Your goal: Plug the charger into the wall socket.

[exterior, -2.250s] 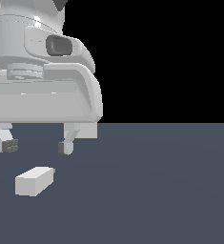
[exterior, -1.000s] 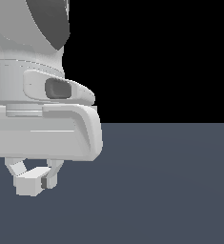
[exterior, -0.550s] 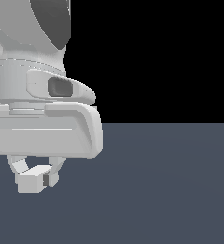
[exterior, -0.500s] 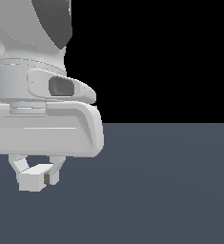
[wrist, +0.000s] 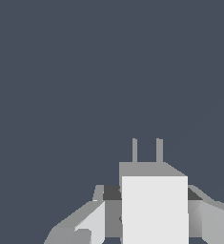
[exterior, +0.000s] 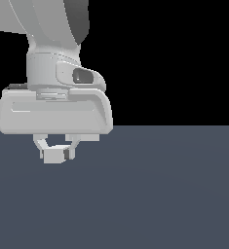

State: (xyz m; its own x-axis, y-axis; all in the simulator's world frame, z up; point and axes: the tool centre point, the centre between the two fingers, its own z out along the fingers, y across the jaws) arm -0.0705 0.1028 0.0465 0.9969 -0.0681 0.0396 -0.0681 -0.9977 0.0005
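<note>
The charger (exterior: 53,155) is a small off-white block, held between the fingers of my gripper (exterior: 56,151), which is shut on it and lifted off the dark grey floor at the exterior view's left. In the wrist view the charger (wrist: 154,209) fills the space between the two fingers (wrist: 92,221), and its two thin prongs (wrist: 147,150) point away from the camera. The wall socket is out of view in the wrist view and partly hidden behind the hand in the exterior view, as a pale block.
A flat dark grey floor (exterior: 160,194) spreads under the arm, with a black background behind it. The large white hand body (exterior: 55,114) hides the upper part of the fingers in the exterior view.
The gripper came down around the charger lying on the floor, shut on it, and has since risen slightly and shifted toward the exterior view's right with the block.
</note>
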